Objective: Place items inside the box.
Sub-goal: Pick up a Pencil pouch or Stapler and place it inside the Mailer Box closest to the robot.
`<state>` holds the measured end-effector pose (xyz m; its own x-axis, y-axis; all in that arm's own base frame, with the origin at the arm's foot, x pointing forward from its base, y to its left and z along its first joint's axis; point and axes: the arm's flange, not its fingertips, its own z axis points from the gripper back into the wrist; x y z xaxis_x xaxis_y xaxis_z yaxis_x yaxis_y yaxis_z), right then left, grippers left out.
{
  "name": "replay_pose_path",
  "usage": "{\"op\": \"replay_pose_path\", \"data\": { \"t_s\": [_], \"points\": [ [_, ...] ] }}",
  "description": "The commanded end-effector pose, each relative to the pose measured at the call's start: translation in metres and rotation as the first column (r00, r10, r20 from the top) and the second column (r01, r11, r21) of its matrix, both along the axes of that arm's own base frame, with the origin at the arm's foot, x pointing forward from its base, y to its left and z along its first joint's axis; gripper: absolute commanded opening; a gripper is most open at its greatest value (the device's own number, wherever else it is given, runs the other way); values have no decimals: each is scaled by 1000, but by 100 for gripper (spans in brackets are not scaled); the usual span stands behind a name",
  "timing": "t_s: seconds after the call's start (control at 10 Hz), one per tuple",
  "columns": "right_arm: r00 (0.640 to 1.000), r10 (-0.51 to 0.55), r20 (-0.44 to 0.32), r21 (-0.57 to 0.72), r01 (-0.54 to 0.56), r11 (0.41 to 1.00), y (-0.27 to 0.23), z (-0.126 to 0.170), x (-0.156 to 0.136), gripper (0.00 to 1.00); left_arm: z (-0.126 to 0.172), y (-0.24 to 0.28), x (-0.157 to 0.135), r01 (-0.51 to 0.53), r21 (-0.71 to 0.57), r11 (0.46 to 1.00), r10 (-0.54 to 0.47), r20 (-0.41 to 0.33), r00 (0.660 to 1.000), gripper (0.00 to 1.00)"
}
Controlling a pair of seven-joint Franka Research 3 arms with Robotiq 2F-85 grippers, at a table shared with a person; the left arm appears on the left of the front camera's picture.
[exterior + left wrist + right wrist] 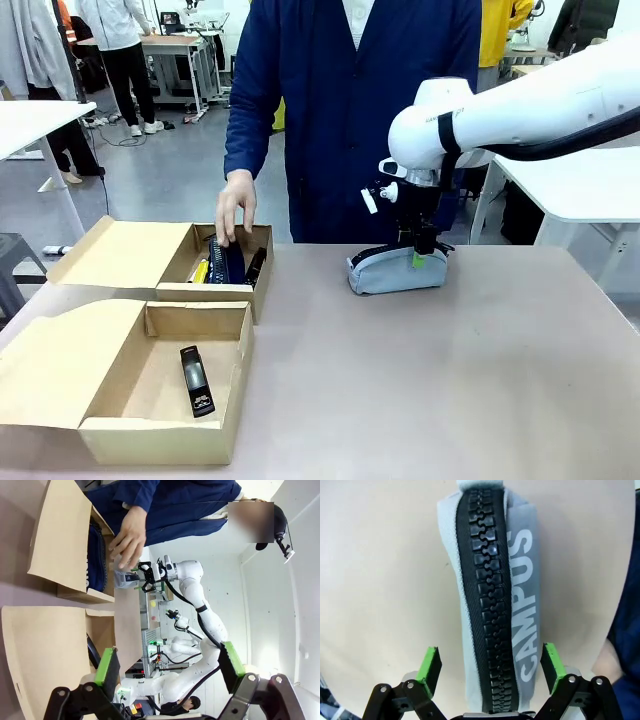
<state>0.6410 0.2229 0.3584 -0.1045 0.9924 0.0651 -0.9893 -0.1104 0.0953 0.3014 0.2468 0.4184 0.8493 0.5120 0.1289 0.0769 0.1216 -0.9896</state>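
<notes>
The grey-blue pouch (390,272) (lettered "CAMPUS" beside its black zip) lies on the counter (450,380) in front of the person. The right gripper (425,255) straddles it with jaws spread wide, a green pad off each side, gripping nothing. The left gripper (169,665) is likewise wide open and empty, a person's hand (235,205) rests on the navy pouch (228,262) in the far box (205,292), and a black stapler (196,380) lies in the near box (150,440).

Grey-blue zip pouch (390,272) bears a black zipper (487,605) and white CAMPUS lettering (527,605).
</notes>
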Motion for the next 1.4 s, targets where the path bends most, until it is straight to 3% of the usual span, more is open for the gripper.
{"op": "replay_pose_path", "data": {
  "t_s": [0.0,0.1,0.2,0.3,0.4,0.5,0.6,1.1,1.3],
  "points": [
    [1000,-18,-12,-37,17,999,7,7,6,100,1,-1,-1,11,5,1000,-11,21,1000,100],
    [1000,-12,-20,-36,11,999,7,7,6,66,1,-1,-1,11,5,1000,-11,21,1000,100],
    [999,-15,-33,-28,14,1000,7,7,6,44,1,-1,-1,11,5,1000,-11,21,1000,100],
    [999,-21,-37,-34,20,999,7,7,6,10,1,-1,-1,11,5,1000,-11,21,1000,100],
    [999,-26,-36,-32,25,999,7,7,6,0,1,-1,-1,11,5,1000,-11,21,1000,100],
    [999,-30,-41,-24,29,999,6,6,7,27,1,-1,-1,11,5,1000,-11,21,1000,100],
    [998,-44,-47,-22,43,999,5,7,7,0,1,-1,-1,11,5,1000,-11,21,1000,100],
    [990,-131,-41,-37,130,991,2,15,3,0,1,-1,-1,11,5,1000,-11,21,1000,100],
    [970,-227,-84,-21,226,974,-6,37,-9,0,1,-1,-1,11,5,1000,-11,21,1000,100]
  ]
}}
